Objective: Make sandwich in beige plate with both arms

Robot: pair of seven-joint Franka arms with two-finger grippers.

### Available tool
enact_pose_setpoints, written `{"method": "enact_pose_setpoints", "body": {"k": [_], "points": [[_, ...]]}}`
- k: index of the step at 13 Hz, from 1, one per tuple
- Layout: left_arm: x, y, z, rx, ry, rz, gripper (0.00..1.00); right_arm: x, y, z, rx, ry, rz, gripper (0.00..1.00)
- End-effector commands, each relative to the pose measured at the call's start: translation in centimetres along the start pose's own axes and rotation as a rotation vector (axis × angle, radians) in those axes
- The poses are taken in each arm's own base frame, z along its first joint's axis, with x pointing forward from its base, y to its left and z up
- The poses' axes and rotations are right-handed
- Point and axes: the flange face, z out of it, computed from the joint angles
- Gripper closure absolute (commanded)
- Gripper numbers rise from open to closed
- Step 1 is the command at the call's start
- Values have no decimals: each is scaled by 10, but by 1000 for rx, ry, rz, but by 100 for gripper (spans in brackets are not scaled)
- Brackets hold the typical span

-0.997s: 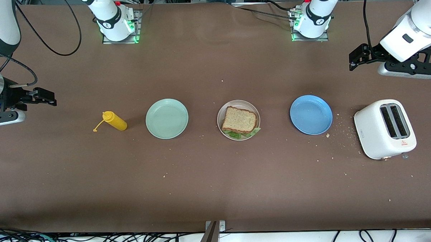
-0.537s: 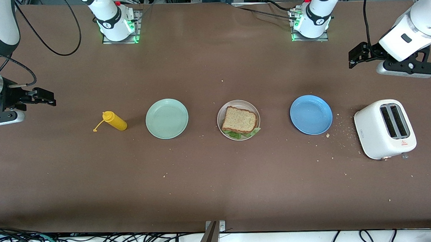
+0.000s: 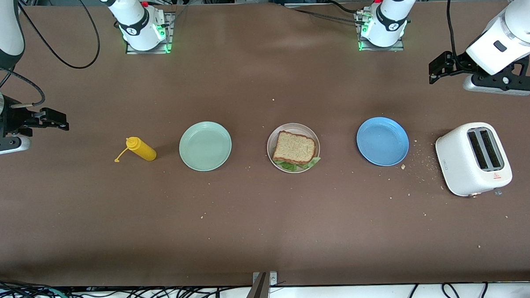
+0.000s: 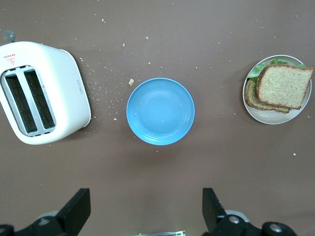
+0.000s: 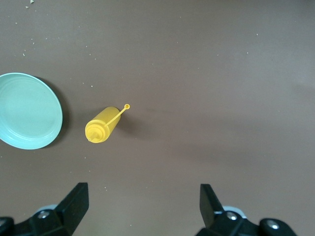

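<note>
Front view, working across from the right arm's end of the brown surface (image 3: pixel 267 219): I see my right gripper (image 3: pixel 57 121) raised over bare surface at that end, fingers spread wide and holding nothing; that arm waits. In the right wrist view both fingers (image 5: pixel 74 201) stand well apart with only brown surface between them.

Next along sits a yellow plastic squeeze bottle (image 3: pixel 141 149) with its cap hanging off on a thin strap. Just beside it, toward the middle, is a round mint-green plate (image 3: pixel 205 146), bare on top.

At the middle of the row I have the round pale beige plate (image 3: pixel 272 140), and the sandwich (image 3: pixel 294 149) lies in it: a square slice of brown-crusted wholegrain bread on top, ruffled green lettuce poking out at the edge nearer the front camera, and a second slice showing underneath in the left wrist view.

Farther toward the left arm's end is a round blue plate (image 3: pixel 383 141), with crumbs scattered between it and a white two-slot toaster (image 3: pixel 472 159).

My left gripper (image 3: pixel 436 72) hangs over the surface at that end, farther from the front camera than the toaster, fingers (image 4: pixel 75 210) parted and carrying nothing.
</note>
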Motion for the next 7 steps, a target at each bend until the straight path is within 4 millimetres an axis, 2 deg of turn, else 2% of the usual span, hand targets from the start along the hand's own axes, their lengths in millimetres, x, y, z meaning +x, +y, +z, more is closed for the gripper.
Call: {"method": "enact_pose_setpoints", "body": {"k": [1, 7], "points": [[-6, -1, -6, 21, 6, 22, 0, 1, 2, -5, 18, 13, 15, 0], [-6, 0, -6, 21, 4, 24, 0, -1, -1, -10, 17, 21, 11, 0]]}}
